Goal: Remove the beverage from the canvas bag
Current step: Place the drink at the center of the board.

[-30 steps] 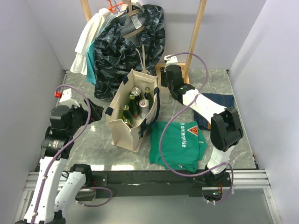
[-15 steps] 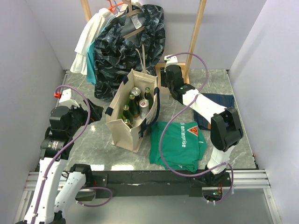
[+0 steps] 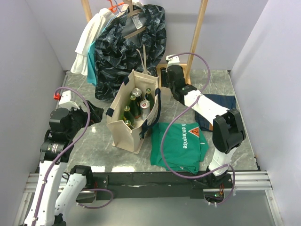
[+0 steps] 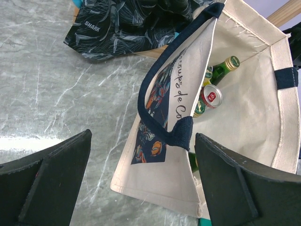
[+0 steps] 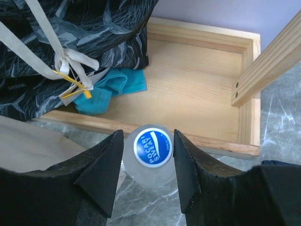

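The cream canvas bag (image 3: 123, 128) with navy straps stands upright mid-table, holding several green bottles (image 3: 137, 106) and cans. In the left wrist view its open mouth (image 4: 244, 117) shows a green bottle (image 4: 226, 63) and a red-topped can (image 4: 212, 96). My left gripper (image 4: 143, 137) is open and empty, raised beside the bag's left side (image 3: 96, 113). My right gripper (image 3: 165, 75) is behind the bag near the wooden rack base. Its jaws are opening around a translucent Pocari Sweat bottle (image 5: 153, 149) with a blue cap, upright over the marble.
A wooden rack base (image 5: 202, 89) lies just behind the bottle, with a dark patterned garment (image 3: 129, 44) and teal cloth (image 5: 115, 84) hanging into it. A green T-shirt (image 3: 178, 143) and a navy cloth (image 3: 221, 104) lie to the right of the bag.
My right gripper has opened wider around the bottle. My left arm has edged slightly; the bag has not moved.
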You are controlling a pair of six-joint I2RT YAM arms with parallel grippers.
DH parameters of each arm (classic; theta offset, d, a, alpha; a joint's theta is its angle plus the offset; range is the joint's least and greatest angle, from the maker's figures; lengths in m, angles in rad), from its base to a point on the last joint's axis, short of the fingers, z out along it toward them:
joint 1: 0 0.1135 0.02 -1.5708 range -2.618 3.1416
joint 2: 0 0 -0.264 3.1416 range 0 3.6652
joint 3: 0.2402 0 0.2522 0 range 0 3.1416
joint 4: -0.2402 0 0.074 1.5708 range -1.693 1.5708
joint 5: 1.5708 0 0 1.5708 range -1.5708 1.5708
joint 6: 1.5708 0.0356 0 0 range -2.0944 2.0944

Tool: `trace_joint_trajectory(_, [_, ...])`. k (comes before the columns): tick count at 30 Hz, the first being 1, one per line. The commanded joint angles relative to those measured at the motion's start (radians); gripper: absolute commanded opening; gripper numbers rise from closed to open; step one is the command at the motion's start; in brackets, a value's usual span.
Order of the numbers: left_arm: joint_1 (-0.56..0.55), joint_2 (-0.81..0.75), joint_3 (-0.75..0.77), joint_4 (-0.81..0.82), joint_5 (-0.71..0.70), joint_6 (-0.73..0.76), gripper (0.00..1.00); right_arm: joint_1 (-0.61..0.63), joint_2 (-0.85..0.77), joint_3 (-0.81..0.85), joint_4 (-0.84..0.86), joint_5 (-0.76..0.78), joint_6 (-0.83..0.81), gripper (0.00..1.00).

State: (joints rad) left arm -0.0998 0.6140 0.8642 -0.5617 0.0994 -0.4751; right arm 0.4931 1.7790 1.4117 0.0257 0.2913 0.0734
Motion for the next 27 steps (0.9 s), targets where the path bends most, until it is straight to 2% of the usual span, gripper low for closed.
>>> trace_joint_trajectory(1, [-0.005, -0.016, 0.019, 0.0, -0.009, 0.0, 0.96, 0.005, -0.062, 0.003, 0.039, 0.008, 0.017, 0.54])
trace_joint_trajectory(27, [-0.005, -0.008, 0.025, -0.006, -0.03, -0.011, 0.96, 0.007, -0.115, 0.006, -0.007, 0.055, -0.017, 0.58])
